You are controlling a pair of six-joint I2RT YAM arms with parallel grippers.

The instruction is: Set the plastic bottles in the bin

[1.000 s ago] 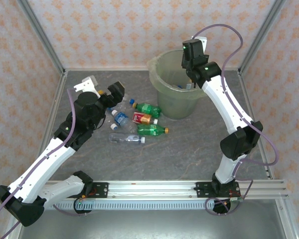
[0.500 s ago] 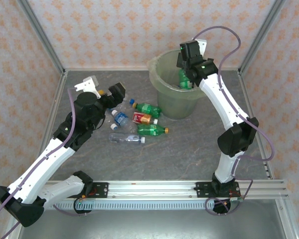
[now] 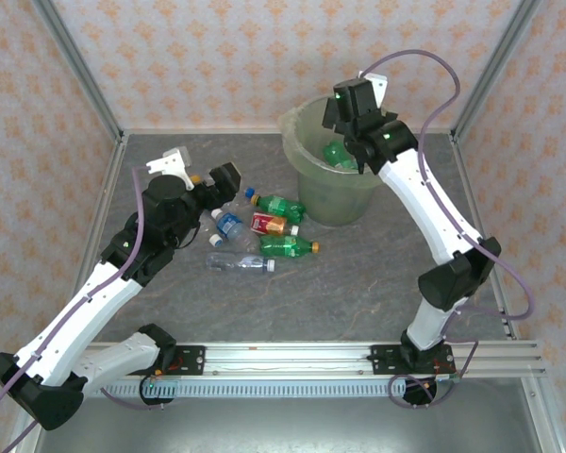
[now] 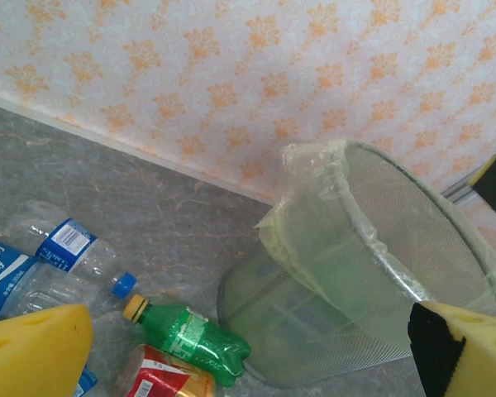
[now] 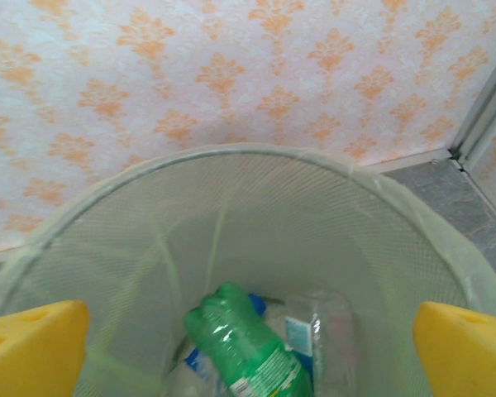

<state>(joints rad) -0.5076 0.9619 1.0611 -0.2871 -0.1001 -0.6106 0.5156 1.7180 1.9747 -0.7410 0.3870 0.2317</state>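
Observation:
The bin point(image 3: 300, 132), pale green with a clear liner, stands at the back of the table. My right gripper point(image 3: 345, 130) hovers over its mouth, open and holding nothing. Below it, inside the bin point(image 5: 231, 178), a green bottle point(image 5: 250, 351) lies on top of clear blue-labelled ones point(image 5: 318, 331). Several plastic bottles lie on the table left of the bin: green point(image 3: 281, 206), red-labelled point(image 3: 268, 223), green point(image 3: 288, 247) and clear point(image 3: 238, 262). My left gripper point(image 3: 210, 181) is open above the pile's left end, its yellow pads point(image 4: 33, 351) wide apart up and left of the green bottle point(image 4: 190, 335).
Patterned walls and metal frame posts point(image 3: 80, 75) close in the table on three sides. The bin point(image 4: 355, 273) stands close to the back wall. A rail point(image 3: 283, 359) runs along the near edge by the arm bases.
The right gripper has opened and let go of a green bottle, which now lies in the bin; the arm shifted slightly left above the rim. The left arm has barely moved.

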